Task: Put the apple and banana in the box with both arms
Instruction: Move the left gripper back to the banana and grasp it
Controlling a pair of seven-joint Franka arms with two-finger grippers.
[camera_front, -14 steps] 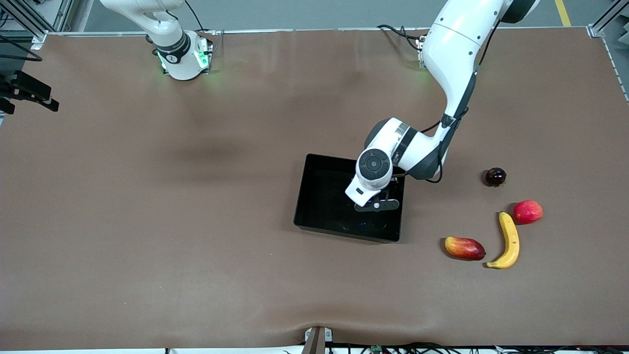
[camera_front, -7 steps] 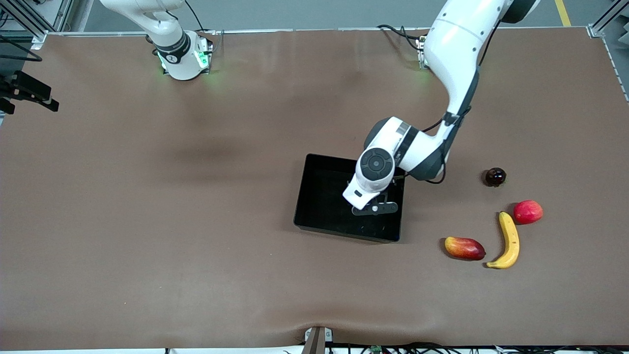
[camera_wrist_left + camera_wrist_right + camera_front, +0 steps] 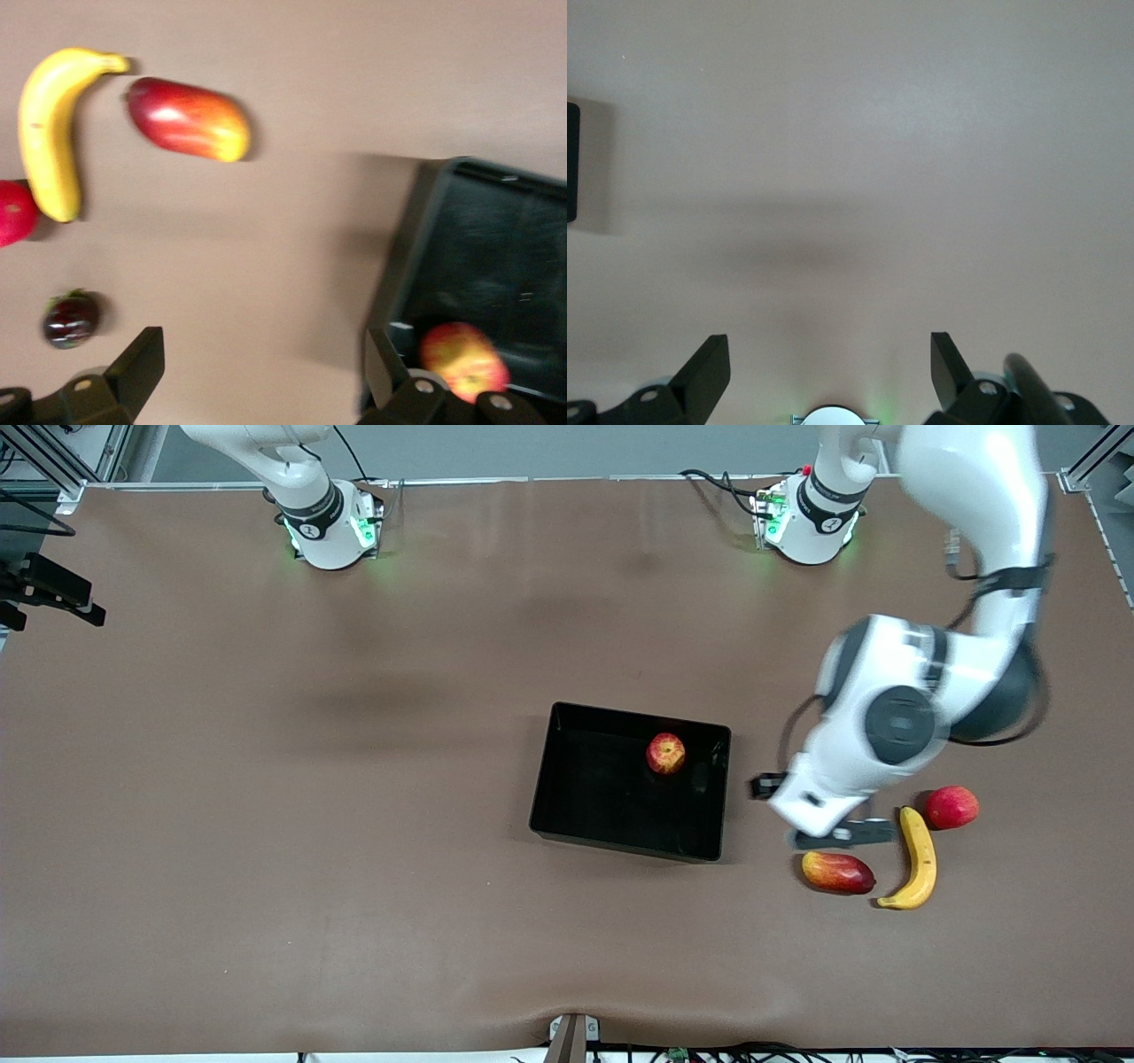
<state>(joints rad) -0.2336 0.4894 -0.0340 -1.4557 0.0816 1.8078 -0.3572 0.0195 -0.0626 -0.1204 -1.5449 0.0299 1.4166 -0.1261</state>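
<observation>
The apple (image 3: 665,753) lies in the black box (image 3: 594,797), by the wall toward the left arm's end. The left wrist view shows the apple (image 3: 463,359) inside the box (image 3: 496,257) too. The yellow banana (image 3: 919,859) lies on the table toward the left arm's end, nearer to the front camera than the box. My left gripper (image 3: 837,835) hangs open and empty over the table between the box and the banana (image 3: 49,133), its fingers (image 3: 146,359) wide apart. My right gripper (image 3: 828,359) is open and empty over bare table by its own base; the right arm (image 3: 301,505) waits.
A red-yellow mango-like fruit (image 3: 837,872) lies just below my left gripper, beside the banana. A smooth red-pink fruit (image 3: 952,806) sits at the banana's other end. A small dark fruit (image 3: 71,319) shows only in the left wrist view.
The left arm has swung from over the box to over the loose fruit at its own end. The apple now shows lying in the box. The right arm has not moved.
</observation>
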